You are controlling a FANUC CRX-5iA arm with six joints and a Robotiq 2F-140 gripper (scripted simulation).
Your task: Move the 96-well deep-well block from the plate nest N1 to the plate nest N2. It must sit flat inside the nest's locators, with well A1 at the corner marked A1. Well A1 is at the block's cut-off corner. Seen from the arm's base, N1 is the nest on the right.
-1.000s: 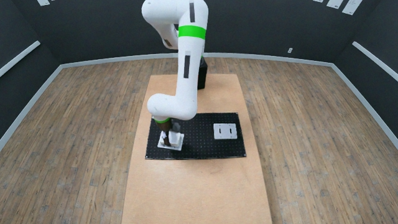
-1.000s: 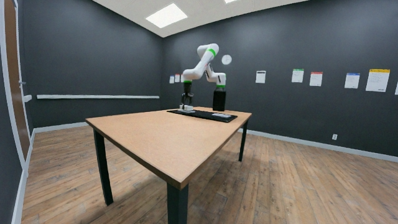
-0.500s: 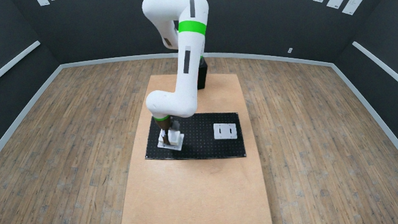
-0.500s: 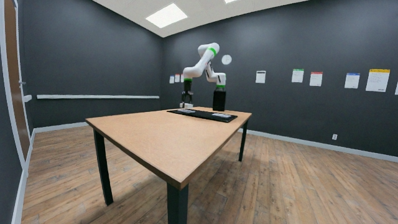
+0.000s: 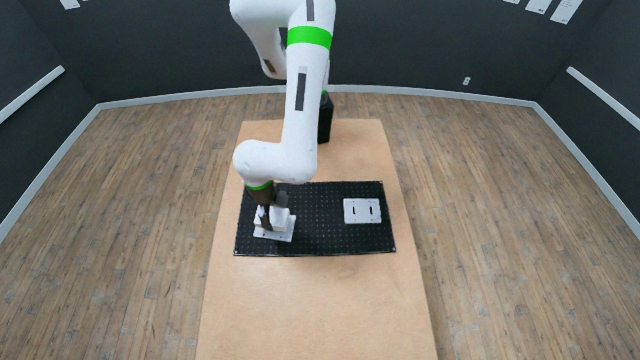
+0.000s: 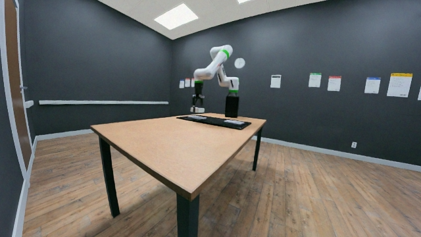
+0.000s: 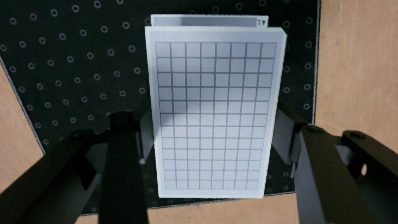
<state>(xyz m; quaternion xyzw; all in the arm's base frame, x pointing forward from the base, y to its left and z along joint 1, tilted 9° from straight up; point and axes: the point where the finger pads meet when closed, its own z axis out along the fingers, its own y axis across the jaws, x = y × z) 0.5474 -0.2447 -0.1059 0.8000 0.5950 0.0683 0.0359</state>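
A wooden table (image 6: 171, 148) on dark legs stands on a plank floor (image 6: 312, 197), with a black perforated board (image 5: 320, 240) lying across its far half. Dark walls (image 6: 99, 66) carry a white rail (image 6: 103, 102), a round clock (image 6: 239, 62) and a row of paper sheets (image 6: 399, 84), and a ceiling light panel (image 6: 175, 16) glows overhead.

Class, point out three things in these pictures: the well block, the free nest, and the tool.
Well block (image 7: 215, 115), wrist view, middle of its gridded top face.
Free nest (image 5: 362, 210), top view, middle of its white plate.
Tool (image 7: 212, 150), wrist view, midway between its fingertips, shut on the block.
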